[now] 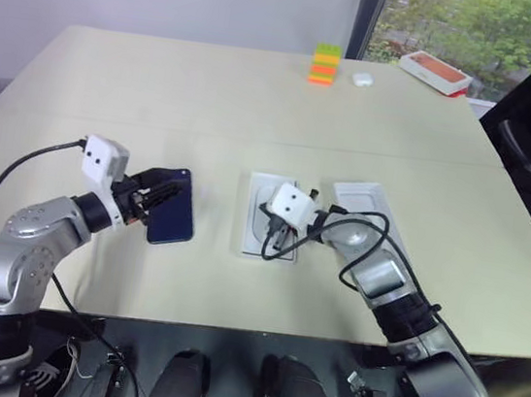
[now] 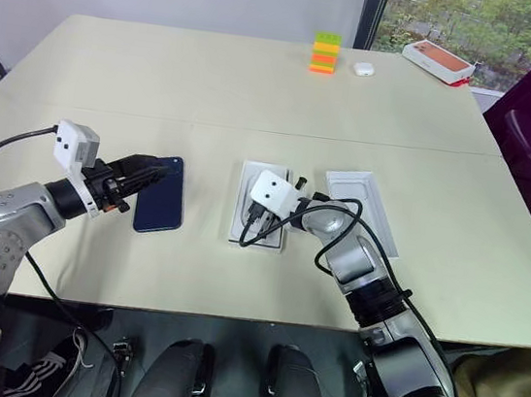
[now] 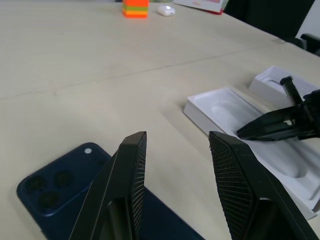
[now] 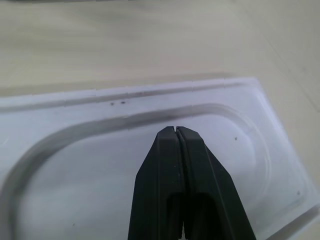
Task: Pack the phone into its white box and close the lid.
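You see the phone [image 1: 173,208] lying back-up on the surface [image 1: 259,100], left of centre in the left eye view, its camera cluster plain in the left wrist view. The left end effector [image 1: 154,196] sits at the phone's left edge, its fingers [image 3: 127,175] apart with the phone's far end beneath them; whether they touch it cannot be told.

At the centre of the frame lies the white box [image 1: 261,219], a shallow tray holding an insert with an oval recess [image 4: 150,165]. The right end effector [image 4: 175,131] hangs just over that recess with its fingers pressed together, clamped on nothing.

Just right of the tray lies a second shallow white piece [image 1: 370,205], hollow side up, which you may read as the lid. Along the upper edge stand a stack of coloured blocks [image 1: 324,64], a small white case [image 1: 363,78] and a box with an orange picture [image 1: 437,71], all well apart from the work.

The step in hand appears to be preparing the tray, with the phone not yet packed. The next move likely calls for clearing the right end effector from the tray, then closing the left one across the phone's edges to lift and carry it over.
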You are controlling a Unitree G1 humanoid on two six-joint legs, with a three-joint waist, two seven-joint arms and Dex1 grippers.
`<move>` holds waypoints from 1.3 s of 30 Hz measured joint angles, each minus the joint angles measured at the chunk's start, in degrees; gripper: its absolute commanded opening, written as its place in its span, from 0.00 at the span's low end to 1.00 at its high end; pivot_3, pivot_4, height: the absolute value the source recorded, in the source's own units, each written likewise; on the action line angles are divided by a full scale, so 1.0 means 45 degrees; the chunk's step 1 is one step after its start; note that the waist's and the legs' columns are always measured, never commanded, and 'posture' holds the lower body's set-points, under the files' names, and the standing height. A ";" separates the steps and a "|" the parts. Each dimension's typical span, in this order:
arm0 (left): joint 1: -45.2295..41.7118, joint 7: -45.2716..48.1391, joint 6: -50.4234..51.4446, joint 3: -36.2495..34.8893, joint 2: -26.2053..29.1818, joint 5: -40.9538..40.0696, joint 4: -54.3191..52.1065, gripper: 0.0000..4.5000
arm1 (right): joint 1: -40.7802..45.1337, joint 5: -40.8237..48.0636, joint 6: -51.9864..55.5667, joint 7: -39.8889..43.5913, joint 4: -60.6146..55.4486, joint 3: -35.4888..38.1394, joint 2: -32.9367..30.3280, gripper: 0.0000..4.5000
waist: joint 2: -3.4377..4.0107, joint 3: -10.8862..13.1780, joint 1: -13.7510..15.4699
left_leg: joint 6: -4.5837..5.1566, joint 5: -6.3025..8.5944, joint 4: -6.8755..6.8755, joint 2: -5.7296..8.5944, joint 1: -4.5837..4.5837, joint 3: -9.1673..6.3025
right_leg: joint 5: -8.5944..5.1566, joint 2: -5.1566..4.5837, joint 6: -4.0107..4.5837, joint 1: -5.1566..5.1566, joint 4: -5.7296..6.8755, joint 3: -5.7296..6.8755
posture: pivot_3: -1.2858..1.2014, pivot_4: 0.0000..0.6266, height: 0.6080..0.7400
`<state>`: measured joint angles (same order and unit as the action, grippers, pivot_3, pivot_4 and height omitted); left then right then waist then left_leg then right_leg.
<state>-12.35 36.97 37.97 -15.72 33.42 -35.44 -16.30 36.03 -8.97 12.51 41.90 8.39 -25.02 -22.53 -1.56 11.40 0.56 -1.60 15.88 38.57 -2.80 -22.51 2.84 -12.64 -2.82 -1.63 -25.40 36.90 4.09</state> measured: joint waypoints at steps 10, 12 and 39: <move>-0.0392 -0.0247 -0.0175 0.0217 -0.0085 0.0002 0.0113 0.46 | -0.0544 0.0051 0.0784 0.1142 -0.1083 0.0053 -0.0318 0.01 | -0.0001 0.0000 -0.0090 | 0.0000 -0.0001 -0.0048 -0.0008 0.0022 0.0001 | 0.0002 0.0018 -0.0004 -0.0004 -0.0001 0.0000 | 0.52 0.24 1.00; -0.0425 -0.0270 -0.0209 0.0234 -0.0088 0.0002 0.0112 0.46 | -0.0551 -0.0064 0.0739 0.0923 -0.1054 0.0040 -0.0186 0.01 | -0.0001 0.0000 -0.0085 | -0.0001 -0.0002 -0.0062 -0.0007 0.0023 0.0002 | 0.0002 0.0022 -0.0003 -0.0009 -0.0001 0.0001 | 0.52 0.24 1.00; -0.1052 -0.0302 0.4746 -0.3530 0.2064 -0.3156 0.5417 0.64 | 0.1214 0.1504 0.1240 0.0496 -0.0685 0.1120 0.2187 0.00 | -0.0008 -0.0001 -0.0258 | -0.0013 -0.0010 -0.0082 -0.0007 0.0016 -0.0005 | 0.0001 -0.0020 0.0002 -0.0025 0.0005 0.0014 | 0.52 0.24 1.00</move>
<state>-17.08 35.61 59.33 -31.60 42.71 -49.65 8.08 41.50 -2.20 18.09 44.13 5.31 -19.97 -12.69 -1.60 11.39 -0.60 -1.65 15.84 38.21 -2.83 -22.44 2.82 -12.63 -2.91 -1.62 -25.51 36.92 4.15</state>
